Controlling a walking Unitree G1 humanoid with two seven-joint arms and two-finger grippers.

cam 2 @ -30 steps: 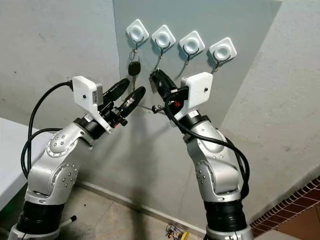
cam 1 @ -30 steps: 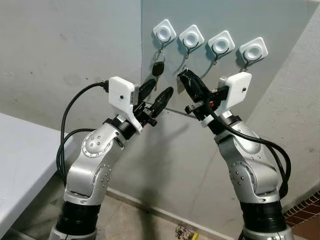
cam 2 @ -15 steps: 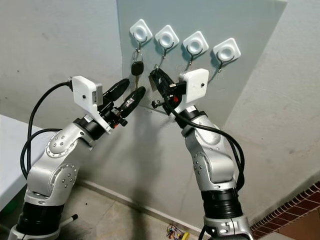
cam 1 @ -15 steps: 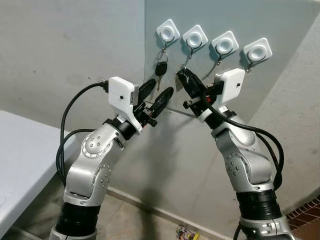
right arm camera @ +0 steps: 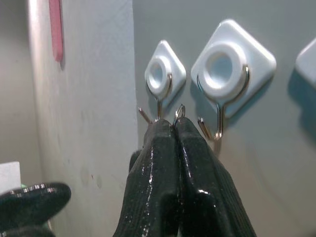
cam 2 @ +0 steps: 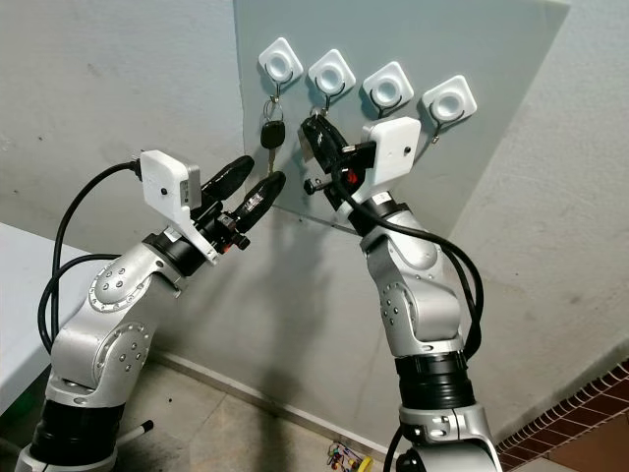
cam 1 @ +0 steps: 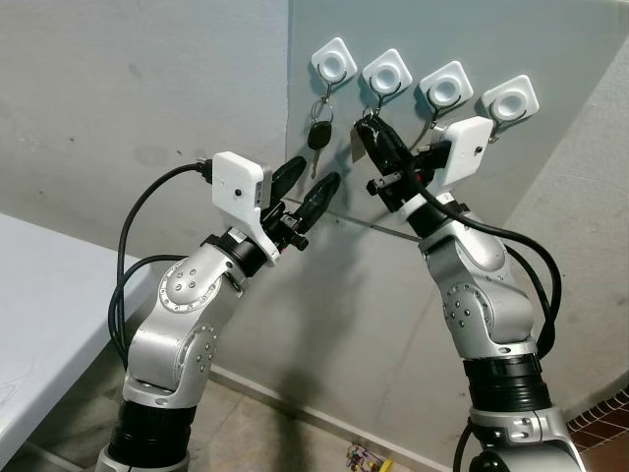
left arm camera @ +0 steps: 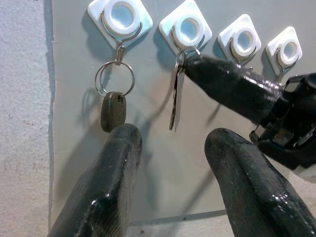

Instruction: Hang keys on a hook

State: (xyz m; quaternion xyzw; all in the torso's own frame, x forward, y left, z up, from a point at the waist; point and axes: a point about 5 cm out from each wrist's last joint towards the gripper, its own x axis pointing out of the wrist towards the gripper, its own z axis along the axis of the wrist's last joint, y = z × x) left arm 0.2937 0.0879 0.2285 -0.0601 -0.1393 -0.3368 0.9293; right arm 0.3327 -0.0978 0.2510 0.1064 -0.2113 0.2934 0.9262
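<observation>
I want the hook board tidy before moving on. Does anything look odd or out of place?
Nothing on the board itself. One small oddity: a colourful little object lies on the floor by the wall. The right gripper holds a key at the second hook.

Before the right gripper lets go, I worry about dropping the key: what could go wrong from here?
1. The right gripper pinches the silver key's ring beside the second hook, apparently not over its tip; releasing now could drop the key.
2. The open left gripper sits just below the black car key and could knock it.
</observation>
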